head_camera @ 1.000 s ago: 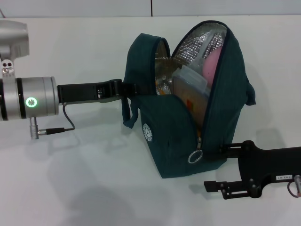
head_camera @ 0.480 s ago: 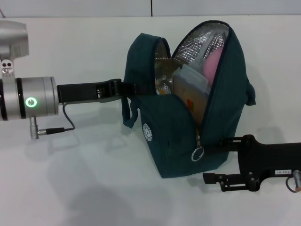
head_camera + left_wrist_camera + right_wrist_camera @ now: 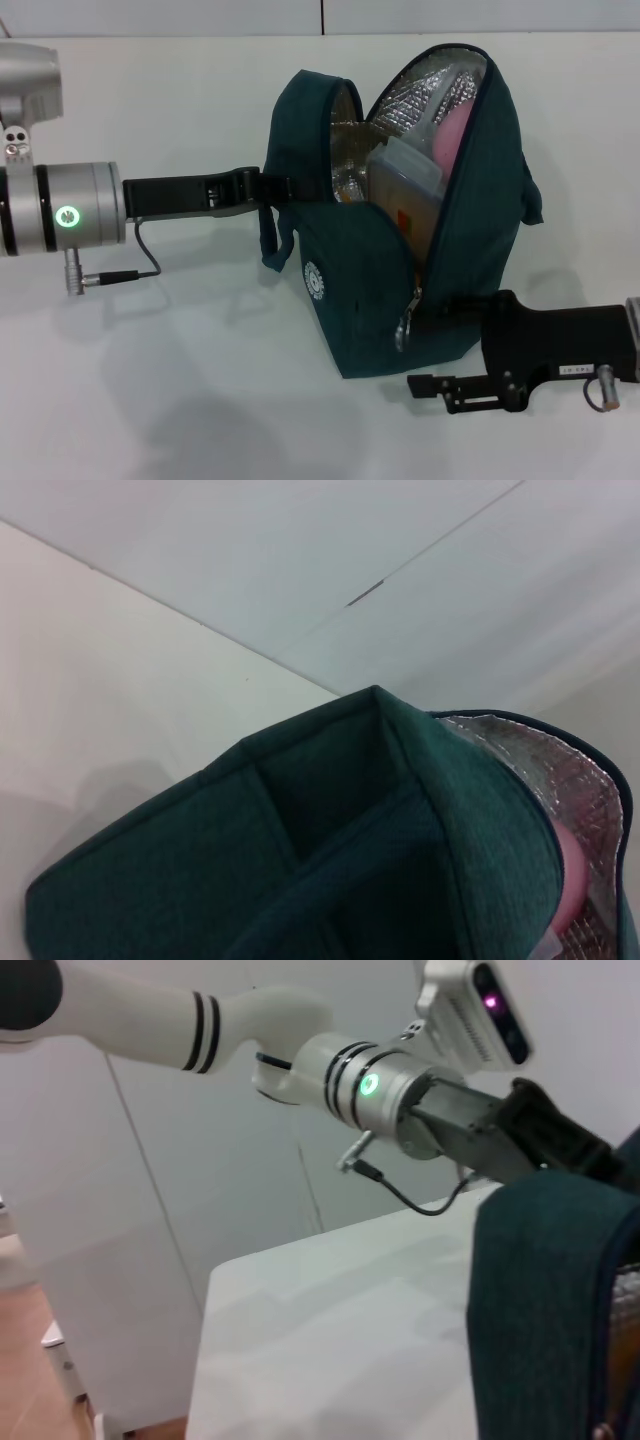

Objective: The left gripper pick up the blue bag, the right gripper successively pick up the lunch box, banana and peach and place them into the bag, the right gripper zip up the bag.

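The blue bag [image 3: 380,270] stands open at the table's middle, silver lining showing; it also fills the left wrist view [image 3: 340,850] and the edge of the right wrist view [image 3: 540,1300]. My left gripper [image 3: 268,190] is shut on the bag's handle from the left. Inside the bag are the clear lunch box [image 3: 405,175] and the pink peach [image 3: 455,135], which also shows in the left wrist view [image 3: 572,875]. The banana is hidden. My right gripper [image 3: 430,345] is open at the bag's lower front, its upper finger beside the ring zipper pull [image 3: 405,330].
The white table [image 3: 200,380] spreads to the left and front of the bag. A grey wall [image 3: 320,15] runs along the far edge. The left arm's silver wrist [image 3: 60,215] and its cable [image 3: 140,265] lie low at the left.
My right gripper has moved left along the bag's front up to the zipper pull, and the ring has swung a little left. The left gripper and bag have stayed still.
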`<state>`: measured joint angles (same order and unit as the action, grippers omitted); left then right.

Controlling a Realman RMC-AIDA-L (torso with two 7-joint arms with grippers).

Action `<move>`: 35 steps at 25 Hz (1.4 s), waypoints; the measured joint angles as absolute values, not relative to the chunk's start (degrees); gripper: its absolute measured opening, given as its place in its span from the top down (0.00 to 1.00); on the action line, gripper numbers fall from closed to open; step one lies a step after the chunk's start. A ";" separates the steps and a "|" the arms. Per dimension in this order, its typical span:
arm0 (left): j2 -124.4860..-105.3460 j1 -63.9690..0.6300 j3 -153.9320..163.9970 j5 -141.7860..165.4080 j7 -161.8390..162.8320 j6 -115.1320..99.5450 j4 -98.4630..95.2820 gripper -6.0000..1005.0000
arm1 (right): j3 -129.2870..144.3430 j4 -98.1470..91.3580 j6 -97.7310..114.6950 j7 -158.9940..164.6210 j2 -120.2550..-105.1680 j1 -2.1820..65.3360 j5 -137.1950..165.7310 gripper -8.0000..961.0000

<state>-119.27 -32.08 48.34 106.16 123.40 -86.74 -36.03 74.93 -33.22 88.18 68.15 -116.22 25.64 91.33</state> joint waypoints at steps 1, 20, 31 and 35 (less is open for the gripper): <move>-119.26 -32.08 48.34 106.16 123.40 -86.74 -36.03 0.95 | 75.68 -33.22 87.98 68.08 -116.21 25.76 90.84 0.37; -119.26 -31.44 48.33 106.15 123.40 -87.04 -36.04 0.95 | 77.33 -33.24 85.70 68.58 -115.74 24.64 87.41 0.40; -119.26 -31.11 48.34 106.18 123.40 -87.11 -36.04 0.95 | 76.77 -33.24 85.68 69.81 -115.66 24.21 87.43 0.64; -119.26 -31.15 48.34 106.15 123.40 -87.10 -36.03 0.95 | 76.74 -33.33 85.20 69.57 -115.66 24.00 87.47 0.72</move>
<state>-119.26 -31.15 48.34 106.15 123.40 -87.10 -36.03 76.74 -33.33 85.20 69.57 -115.66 24.00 87.47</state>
